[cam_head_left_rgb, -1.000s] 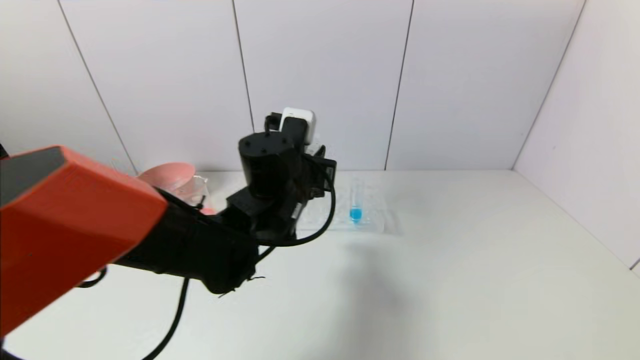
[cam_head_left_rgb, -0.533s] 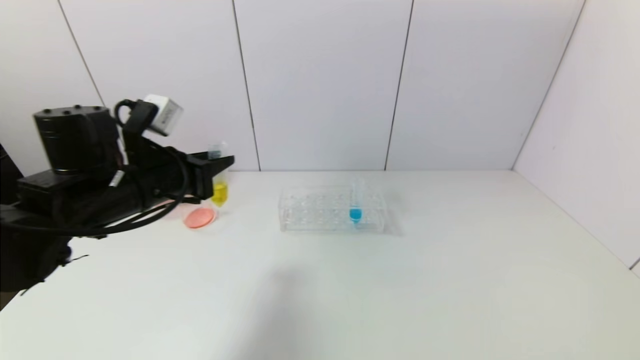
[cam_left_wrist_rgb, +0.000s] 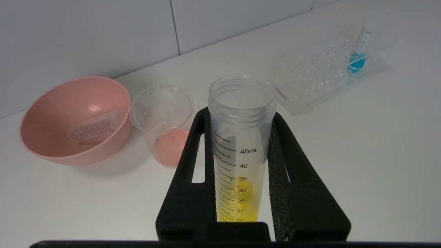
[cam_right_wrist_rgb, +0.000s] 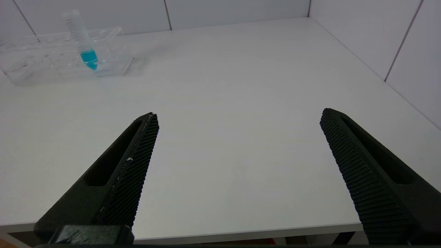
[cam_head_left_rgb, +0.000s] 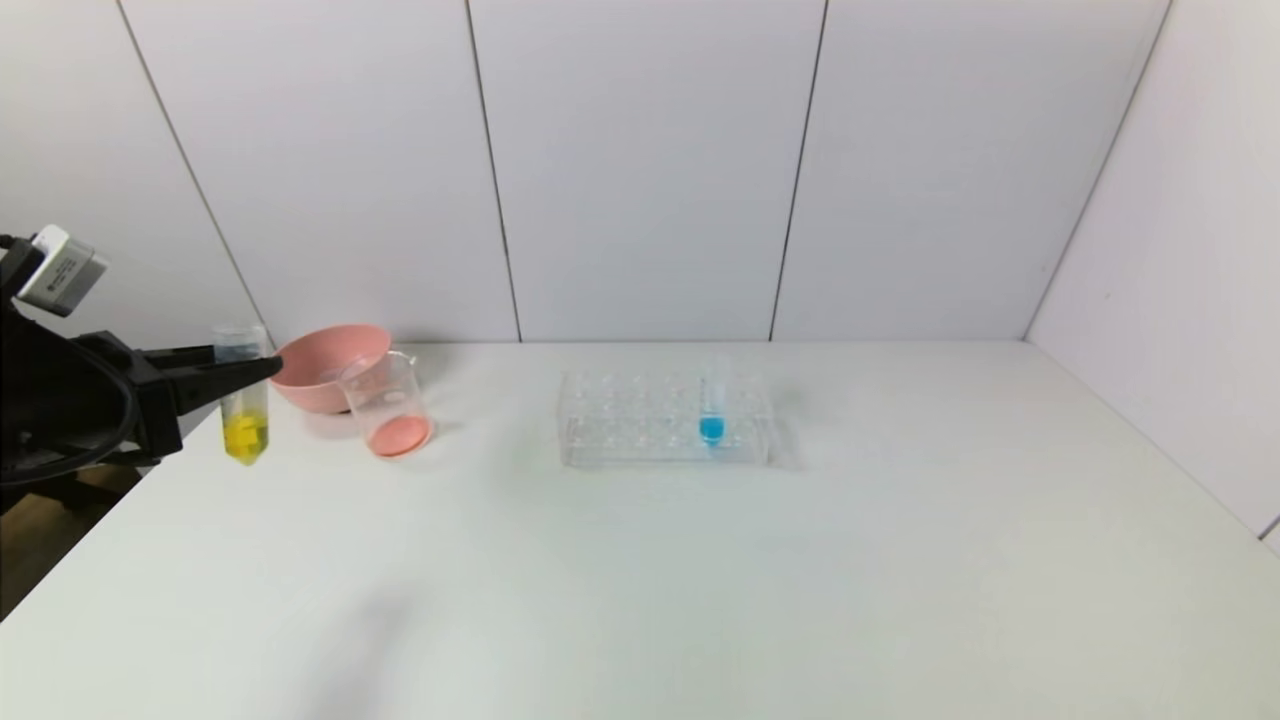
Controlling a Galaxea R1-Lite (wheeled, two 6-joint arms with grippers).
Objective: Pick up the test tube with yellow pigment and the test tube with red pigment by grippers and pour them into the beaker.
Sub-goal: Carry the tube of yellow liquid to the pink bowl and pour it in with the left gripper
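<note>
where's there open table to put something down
Bare table lies in front of and right of the rack, and between rack and beaker. It is crowded at far left: bowl, beaker, and left gripper holding the yellow tube.

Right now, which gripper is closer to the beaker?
Left. The left gripper, shut on the test tube with yellow pigment, hangs just left of the beaker. The right gripper is open over bare table near the front edge, out of the head view.
</note>
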